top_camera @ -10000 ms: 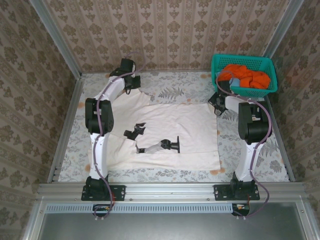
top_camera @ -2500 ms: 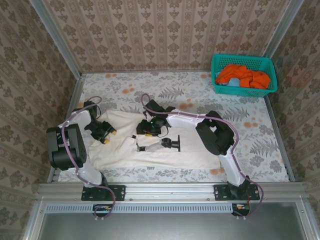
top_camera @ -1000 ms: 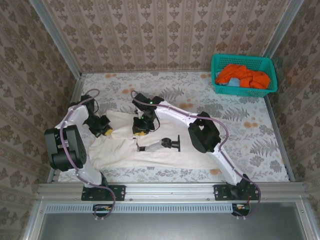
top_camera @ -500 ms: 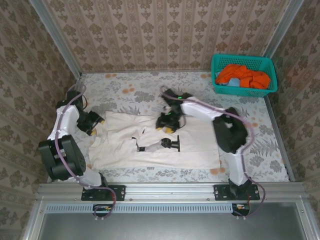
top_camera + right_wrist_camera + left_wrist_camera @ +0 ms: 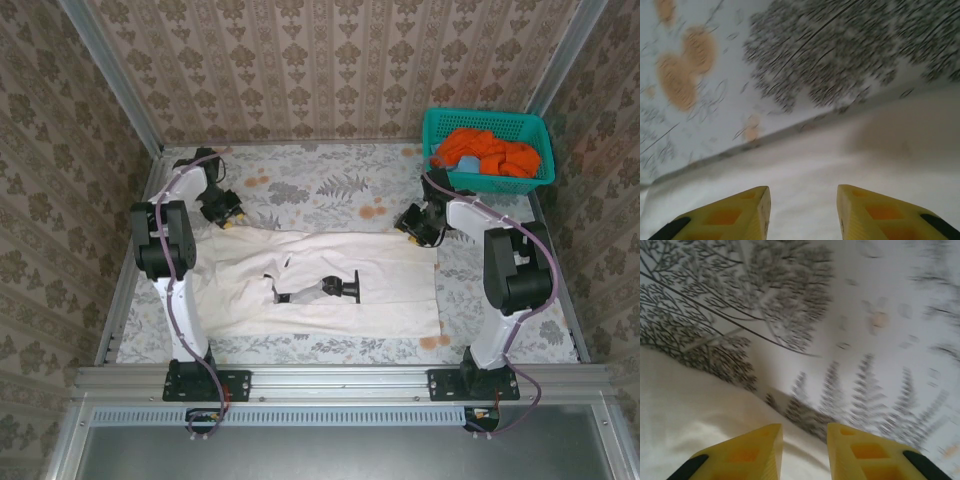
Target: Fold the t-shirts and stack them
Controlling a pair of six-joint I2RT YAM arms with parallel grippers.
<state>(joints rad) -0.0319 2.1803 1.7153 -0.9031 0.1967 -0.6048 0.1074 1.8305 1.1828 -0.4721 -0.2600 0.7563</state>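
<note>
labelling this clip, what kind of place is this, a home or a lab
Most likely a lab test booth dressed homely: wallpapered panels in metal framing, the left arm and right arm bolted to a rail, a cream t-shirt on a floral tablecloth.

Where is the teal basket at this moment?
Top external view: the teal basket sits at the far right corner of the table, holding orange shirts, beyond the cream t-shirt.

1 cream-white t-shirt [image 5: 385, 270] lies flat before me across the middle of the table [image 5: 320, 185], spread wide from left to right; it looks folded lengthwise, though I can't be sure. Small black marks [image 5: 325, 288] show on its front. Orange t-shirts [image 5: 490, 150] lie crumpled in the teal basket [image 5: 480, 183], far right.
</note>
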